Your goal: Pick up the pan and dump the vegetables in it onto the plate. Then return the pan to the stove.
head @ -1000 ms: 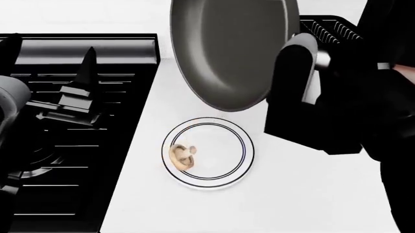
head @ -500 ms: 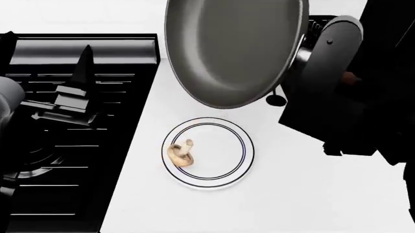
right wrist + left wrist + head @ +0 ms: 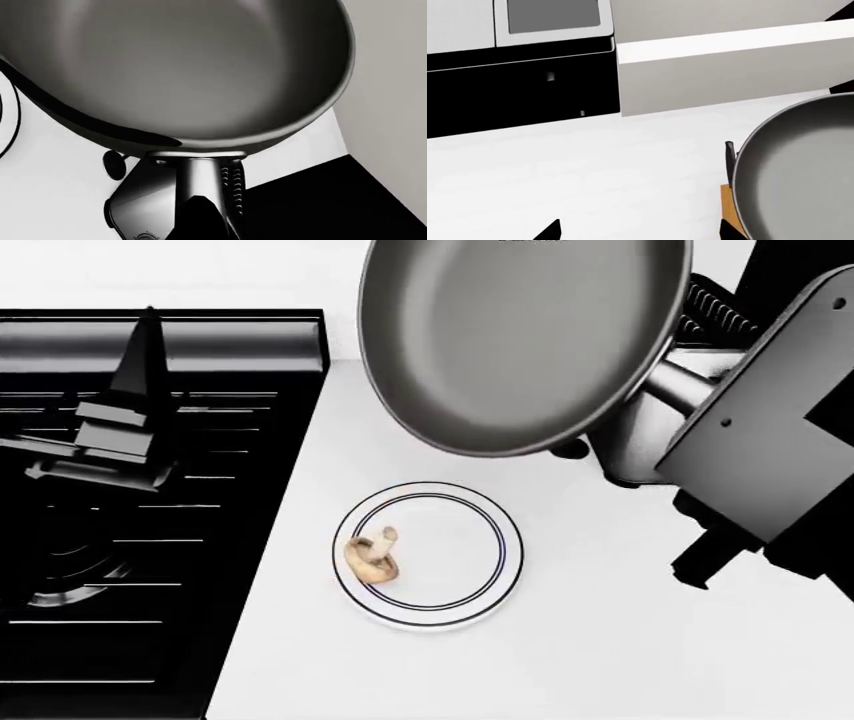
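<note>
On the white counter (image 3: 534, 670) beside the glossy black gas stove (image 3: 134, 540), the small tan mushroom (image 3: 372, 555) lies on the ringed white plate's (image 3: 467, 570) stove-side edge, below the tilted, empty dark-grey pan (image 3: 521, 340), clamped by its steel-necked handle in the right gripper (image 3: 654, 420).

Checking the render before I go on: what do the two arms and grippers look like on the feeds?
In the head view the right arm is boxy grey and black with a rounded glossy grey joint and small screw dots. The left gripper is black, angular and stepped, tapering to a point. No cables or markings are visible.
</note>
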`<state>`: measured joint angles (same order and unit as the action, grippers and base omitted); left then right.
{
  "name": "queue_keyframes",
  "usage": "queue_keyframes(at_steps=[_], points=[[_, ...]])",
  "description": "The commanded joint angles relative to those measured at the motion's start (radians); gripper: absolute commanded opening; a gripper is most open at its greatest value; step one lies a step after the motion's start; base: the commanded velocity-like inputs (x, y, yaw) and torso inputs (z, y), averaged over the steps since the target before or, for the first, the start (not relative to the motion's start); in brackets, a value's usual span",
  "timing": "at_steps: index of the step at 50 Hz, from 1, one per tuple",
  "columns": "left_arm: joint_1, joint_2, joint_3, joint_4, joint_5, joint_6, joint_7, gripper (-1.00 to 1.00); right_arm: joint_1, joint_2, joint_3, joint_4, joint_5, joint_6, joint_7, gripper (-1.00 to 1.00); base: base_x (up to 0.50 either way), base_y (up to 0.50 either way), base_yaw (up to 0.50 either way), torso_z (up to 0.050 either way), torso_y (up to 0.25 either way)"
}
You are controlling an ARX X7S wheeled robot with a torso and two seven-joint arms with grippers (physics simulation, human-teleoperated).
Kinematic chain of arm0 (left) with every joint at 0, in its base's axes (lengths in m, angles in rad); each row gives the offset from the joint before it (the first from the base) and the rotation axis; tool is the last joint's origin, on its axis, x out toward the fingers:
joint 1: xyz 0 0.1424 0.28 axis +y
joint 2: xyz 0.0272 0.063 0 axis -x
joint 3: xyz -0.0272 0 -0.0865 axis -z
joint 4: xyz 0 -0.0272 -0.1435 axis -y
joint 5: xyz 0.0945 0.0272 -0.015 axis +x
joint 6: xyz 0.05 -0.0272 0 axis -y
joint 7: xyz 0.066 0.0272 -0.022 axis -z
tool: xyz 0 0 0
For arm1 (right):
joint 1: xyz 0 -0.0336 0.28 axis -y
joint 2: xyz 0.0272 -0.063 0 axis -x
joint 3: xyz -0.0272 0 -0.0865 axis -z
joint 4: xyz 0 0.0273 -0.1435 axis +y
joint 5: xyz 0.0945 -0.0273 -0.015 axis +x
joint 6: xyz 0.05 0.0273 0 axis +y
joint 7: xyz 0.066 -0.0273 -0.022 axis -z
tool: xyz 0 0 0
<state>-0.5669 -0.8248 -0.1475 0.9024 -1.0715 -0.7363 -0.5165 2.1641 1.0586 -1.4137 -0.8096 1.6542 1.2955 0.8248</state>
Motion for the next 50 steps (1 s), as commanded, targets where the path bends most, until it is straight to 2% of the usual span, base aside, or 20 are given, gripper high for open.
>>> queue_keyframes(at_steps=[1,50], points=[[-0.003,-0.006,0.001,0.003,-0.004,0.0,-0.007,1.0,-0.011,0.043,0.049,-0.024,-0.071,-0.032,-0.024,-1.0,0.0,0.0,0.0,0.0,0.01],[0.078,0.0,-0.02,-0.008,0.033,0.056,0.023,1.0,-0.064,0.026,0.045,-0.033,-0.027,-0.03,0.022,-1.0,0.0,0.28,0.0,0.0,0.001]])
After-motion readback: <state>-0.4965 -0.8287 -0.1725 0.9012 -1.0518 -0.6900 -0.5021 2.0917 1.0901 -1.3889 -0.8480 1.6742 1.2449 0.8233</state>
